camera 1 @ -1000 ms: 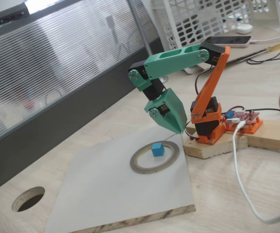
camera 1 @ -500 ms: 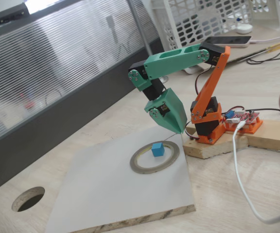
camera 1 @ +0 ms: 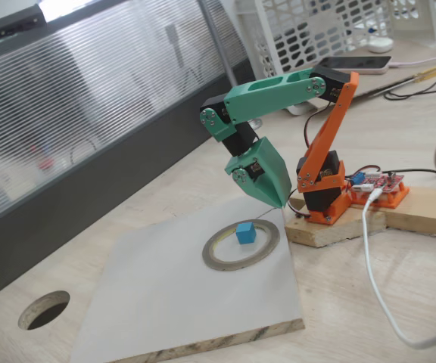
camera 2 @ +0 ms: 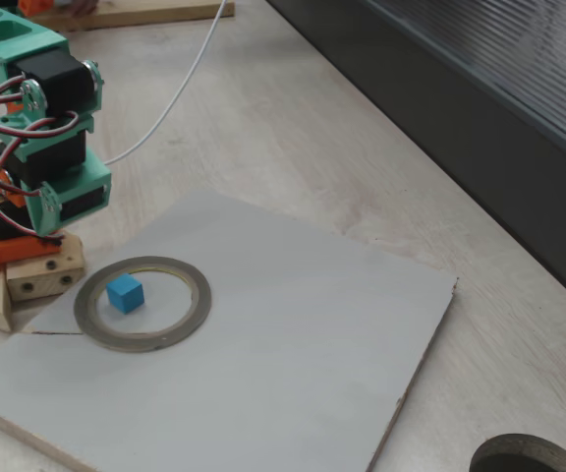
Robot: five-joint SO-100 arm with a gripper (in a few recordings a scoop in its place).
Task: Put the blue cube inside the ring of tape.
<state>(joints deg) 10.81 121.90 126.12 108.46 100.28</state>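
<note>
the blue cube (camera 1: 245, 233) is lying inside the ring of tape (camera 1: 241, 245) on the grey board (camera 1: 172, 302), so placement is judged done. the green gripper (camera 1: 281, 203) is being held clear above, apparently closed and empty.

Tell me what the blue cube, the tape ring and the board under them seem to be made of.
Blue cube: probably plastic or foam, matte plain faces. Ring of tape: likely paper-type tape, dull grey-tan band. Board: chipboard, judging by the speckled cut edge, with a smooth pale top.
</note>
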